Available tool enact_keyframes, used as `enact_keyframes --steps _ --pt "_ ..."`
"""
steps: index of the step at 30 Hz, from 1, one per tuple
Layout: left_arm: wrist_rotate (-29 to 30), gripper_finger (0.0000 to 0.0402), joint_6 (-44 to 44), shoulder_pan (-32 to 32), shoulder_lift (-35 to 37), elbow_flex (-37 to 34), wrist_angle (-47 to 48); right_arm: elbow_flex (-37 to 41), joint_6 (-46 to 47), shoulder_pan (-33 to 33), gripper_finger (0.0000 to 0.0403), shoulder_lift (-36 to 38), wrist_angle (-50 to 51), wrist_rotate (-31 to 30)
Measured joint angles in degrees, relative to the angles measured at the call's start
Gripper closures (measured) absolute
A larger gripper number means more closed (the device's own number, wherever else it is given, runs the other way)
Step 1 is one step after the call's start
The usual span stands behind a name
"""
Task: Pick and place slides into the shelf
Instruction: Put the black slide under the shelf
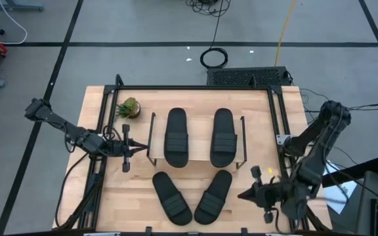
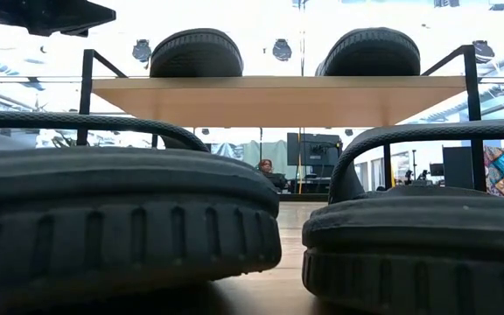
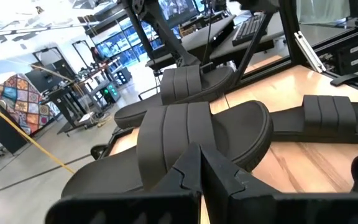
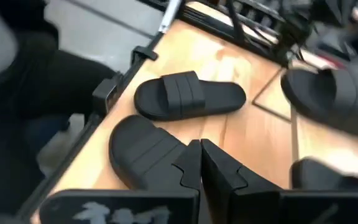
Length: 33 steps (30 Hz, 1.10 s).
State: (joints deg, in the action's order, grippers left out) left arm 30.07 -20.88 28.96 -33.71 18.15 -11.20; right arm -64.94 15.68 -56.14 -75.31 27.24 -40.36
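Two slides [image 1: 176,136] [image 1: 222,136] lie on the shelf [image 1: 151,134], just ahead of your left gripper [image 1: 142,150], whose fingers are pressed together. Two more [image 1: 170,196] [image 1: 214,196] rest on the table [image 1: 97,105], just ahead of your right gripper [image 1: 240,195], also pressed shut, empty.

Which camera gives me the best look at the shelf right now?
The high view: the whole shelf shows from above, with two slides on it. The low view shows its board from slightly below, its wire frames and the slides on it, behind two nearer slides. The left wrist view catches its slides; the right wrist view barely shows it.
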Motion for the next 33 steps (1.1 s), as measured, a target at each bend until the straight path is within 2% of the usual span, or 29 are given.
enact_keyframes --steps 7,15,20,23,33 --pt "0.0 0.0394 -1.0 0.0 0.0 0.0 0.0 6.4 12.1 1.2 0.0403 -5.7 -17.2 1.4" --pt "0.0 0.0394 -3.5 0.0 0.0 0.0 0.0 22.8 24.2 5.4 0.0403 -9.5 -40.3 -0.1" --pt "0.0 0.0394 -4.4 0.0 0.0 0.1 0.6 30.7 21.9 6.5 0.0388 -11.8 -63.4 7.1" --pt "0.0 0.0394 -4.5 0.0 0.0 0.1 0.7 31.3 21.5 7.5 0.0354 -12.6 -67.2 11.0" --pt "0.0 0.0394 -4.3 0.0 0.0 0.1 0.7 30.7 27.3 11.3 0.0168 -12.8 -60.6 15.0"
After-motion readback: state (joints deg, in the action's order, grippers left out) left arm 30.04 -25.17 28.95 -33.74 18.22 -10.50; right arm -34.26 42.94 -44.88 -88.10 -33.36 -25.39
